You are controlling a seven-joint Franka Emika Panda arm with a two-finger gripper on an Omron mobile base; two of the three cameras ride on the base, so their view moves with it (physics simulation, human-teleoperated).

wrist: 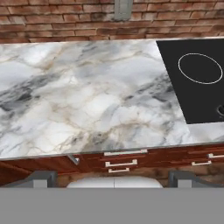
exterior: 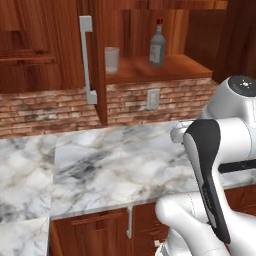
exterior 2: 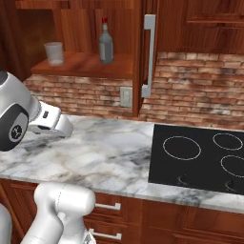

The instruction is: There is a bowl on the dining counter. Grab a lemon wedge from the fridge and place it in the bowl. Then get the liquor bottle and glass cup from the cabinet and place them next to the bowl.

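Note:
The open cabinet holds a clear glass cup [exterior: 112,60] [exterior 2: 54,53] and a liquor bottle [exterior: 157,45] [exterior 2: 106,44] with a red cap. Both stand upright on its wooden shelf [exterior: 170,69] [exterior 2: 81,66], the cup to the left of the bottle. My gripper [wrist: 114,177] is open with nothing between its fingers. It hangs over the front edge of the marble counter [wrist: 87,105], well below and in front of the shelf. The bowl, the lemon wedge and the fridge are out of view.
The cabinet door [exterior: 86,60] [exterior 2: 149,55] stands open edge-on with a long grey handle. A black cooktop [exterior 2: 200,157] [wrist: 197,83] lies to the right on the counter. A wall outlet [exterior: 153,99] [exterior 2: 126,96] sits in the brick backsplash. Drawers [wrist: 122,161] run under the counter.

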